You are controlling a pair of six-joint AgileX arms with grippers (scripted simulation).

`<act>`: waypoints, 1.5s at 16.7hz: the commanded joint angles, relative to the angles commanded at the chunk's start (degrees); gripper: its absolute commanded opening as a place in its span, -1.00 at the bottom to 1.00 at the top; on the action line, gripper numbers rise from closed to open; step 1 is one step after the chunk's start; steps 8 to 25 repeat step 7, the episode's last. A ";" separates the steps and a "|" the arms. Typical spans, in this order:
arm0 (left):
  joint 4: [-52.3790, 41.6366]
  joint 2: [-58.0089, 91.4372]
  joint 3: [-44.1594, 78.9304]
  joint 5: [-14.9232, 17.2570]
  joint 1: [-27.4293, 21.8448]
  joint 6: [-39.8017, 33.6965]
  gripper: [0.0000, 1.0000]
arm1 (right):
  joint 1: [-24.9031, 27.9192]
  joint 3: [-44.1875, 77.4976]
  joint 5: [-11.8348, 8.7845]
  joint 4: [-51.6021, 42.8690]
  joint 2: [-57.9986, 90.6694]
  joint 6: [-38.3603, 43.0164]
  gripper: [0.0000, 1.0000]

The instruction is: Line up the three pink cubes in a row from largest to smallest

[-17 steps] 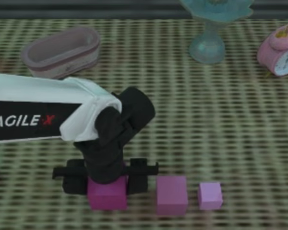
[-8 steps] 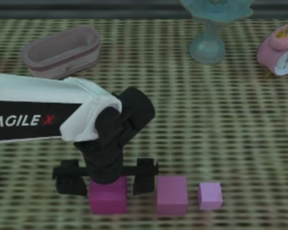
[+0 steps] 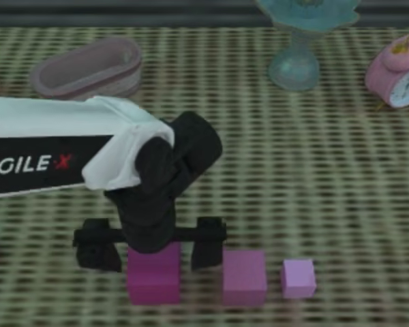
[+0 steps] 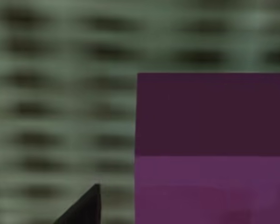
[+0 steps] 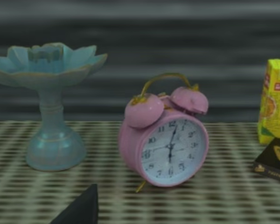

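The left gripper [image 3: 150, 246] is hanging over the large cube [image 3: 153, 274], fingers spread wide and clear of its sides. That cube is sitting at the table's [image 3: 341, 177] near edge, with the medium cube [image 3: 244, 276] and small cube [image 3: 298, 278] lining up rightward.

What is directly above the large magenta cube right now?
The left end effector hangs over the large cube, fingers spread wide and clear of its sides. Its wrist covers the cube's far edge, so whether they touch there is hidden.
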 joint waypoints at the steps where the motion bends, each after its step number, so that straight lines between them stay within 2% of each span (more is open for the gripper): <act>1: -2.23 -0.79 1.28 0.00 0.17 -0.08 1.00 | 0.00 0.00 0.00 0.00 0.00 0.00 1.00; 6: -11.44 -4.45 6.73 0.01 0.91 -0.25 1.00 | 0.00 0.00 0.00 0.00 0.00 0.00 1.00; 25: -11.71 -4.64 6.93 0.01 0.95 -0.24 1.00 | 0.00 0.00 0.00 0.00 0.00 0.00 1.00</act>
